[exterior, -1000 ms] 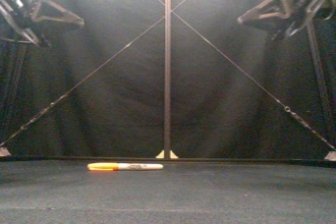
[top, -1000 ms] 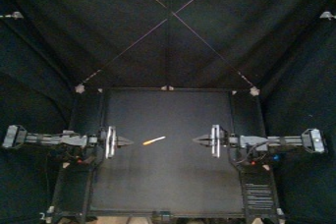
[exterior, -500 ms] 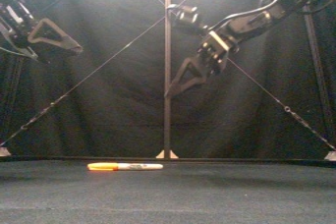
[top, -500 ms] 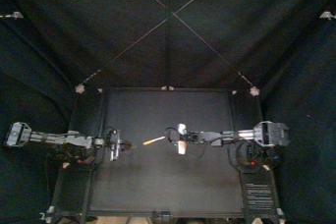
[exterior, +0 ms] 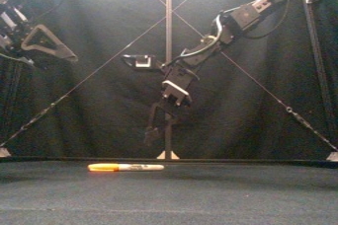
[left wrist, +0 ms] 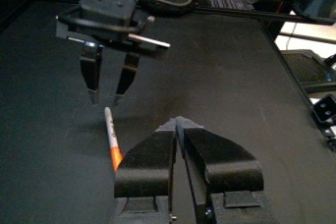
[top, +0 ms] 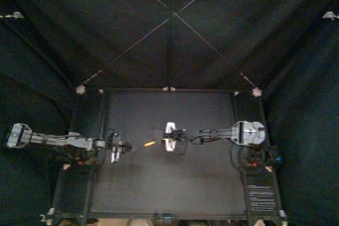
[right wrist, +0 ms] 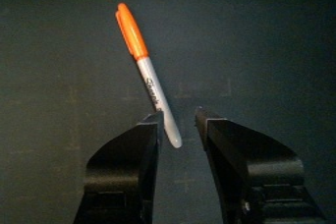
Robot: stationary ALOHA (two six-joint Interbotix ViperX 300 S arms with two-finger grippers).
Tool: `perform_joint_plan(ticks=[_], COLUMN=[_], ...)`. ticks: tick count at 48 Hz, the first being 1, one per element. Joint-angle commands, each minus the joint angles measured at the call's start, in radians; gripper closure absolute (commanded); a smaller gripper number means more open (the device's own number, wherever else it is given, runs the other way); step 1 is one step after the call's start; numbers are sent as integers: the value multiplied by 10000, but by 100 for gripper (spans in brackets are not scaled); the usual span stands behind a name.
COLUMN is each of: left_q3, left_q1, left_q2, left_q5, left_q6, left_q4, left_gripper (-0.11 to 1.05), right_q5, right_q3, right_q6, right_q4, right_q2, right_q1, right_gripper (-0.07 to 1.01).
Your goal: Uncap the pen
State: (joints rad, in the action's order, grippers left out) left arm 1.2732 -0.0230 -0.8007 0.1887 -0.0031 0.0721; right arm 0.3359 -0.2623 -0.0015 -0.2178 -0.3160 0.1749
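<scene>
Right gripper spread, empty, above pen barrel: lower straight, clamp barrel, leave orange cap free for left gripper, pinched closed.

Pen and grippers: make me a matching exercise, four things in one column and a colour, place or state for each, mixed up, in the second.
Column one
1. pen
2. cap
3. left gripper
4. right gripper

Column two
A. jaws open, pointing down above the pen
B. orange
C. lying flat on the table
D. jaws shut, raised off to one side of the pen

Pairs: 1-C, 2-B, 3-D, 4-A
</scene>
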Motion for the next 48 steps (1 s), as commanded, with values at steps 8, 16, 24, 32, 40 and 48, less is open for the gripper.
perform_joint_plan(ticks=[8,16,24,32,40,48], left_q3=[-61,-46,-46,-46,-46,-46], left_q1=[-31,-31,-31,-15,0,15], left_q2=[15,15,15,15,15,15], left_q5=[46,0,0,-15,-15,-61], left_q6=[31,31,46,46,46,31], left_q4=[31,31,15,15,31,31], left_gripper=[44,44,44,44,44,44], right_q5=[307,383,399,414,506,1012], right_q3=[644,568,460,506,537,583], right_q6=[-31,-46,-46,-31,-15,0], right_q4=[322,506,552,537,537,445], right_q2=[-215,-245,-383,-598,-798,-905], right_q1=[77,77,46,15,61,31], right_gripper=[22,22,22,22,22,25])
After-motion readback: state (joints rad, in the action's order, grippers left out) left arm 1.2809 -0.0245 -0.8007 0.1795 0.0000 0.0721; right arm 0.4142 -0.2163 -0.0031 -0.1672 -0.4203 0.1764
